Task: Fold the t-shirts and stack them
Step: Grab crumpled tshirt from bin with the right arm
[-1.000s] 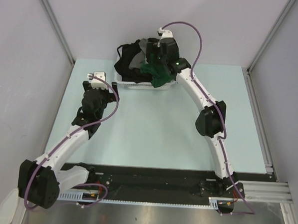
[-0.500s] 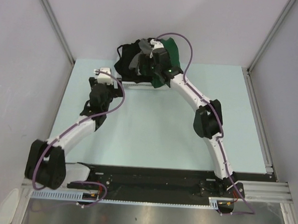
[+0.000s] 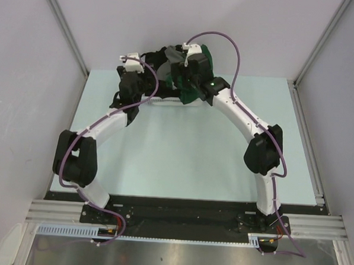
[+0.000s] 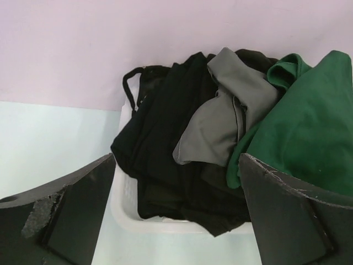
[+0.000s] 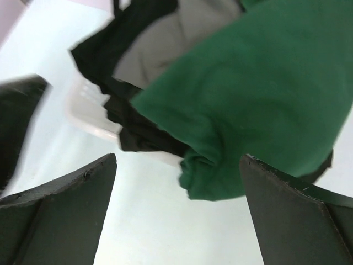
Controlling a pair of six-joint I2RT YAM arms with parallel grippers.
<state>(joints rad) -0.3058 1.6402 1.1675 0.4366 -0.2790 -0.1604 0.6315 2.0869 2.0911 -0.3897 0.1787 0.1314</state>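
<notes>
The t-shirts lie heaped in a white basket (image 4: pixel 126 212) at the table's far edge: black ones (image 4: pixel 160 138) on the left, a grey one (image 4: pixel 226 116) in the middle, a dark green one (image 4: pixel 309 132) on the right. The green shirt (image 5: pixel 259 94) hangs over the basket's rim (image 5: pixel 88 107). My left gripper (image 4: pixel 176 221) is open just in front of the basket, holding nothing. Over the pile's right side, my right gripper (image 5: pixel 176 221) is open too, the green fold just ahead of its fingers (image 5: pixel 298 221). From above, both grippers (image 3: pixel 145 84) (image 3: pixel 191 74) flank the pile.
The pale green table (image 3: pixel 182 144) stretches between the basket (image 3: pixel 167 101) and the arm bases. Grey walls with metal rails (image 3: pixel 64 25) close in the left, back and right sides. Purple cables loop over both wrists.
My left arm has swung from the left middle of the table up to the basket. The right arm has shifted over the pile, and the green shirt has been moved about on the basket's right.
</notes>
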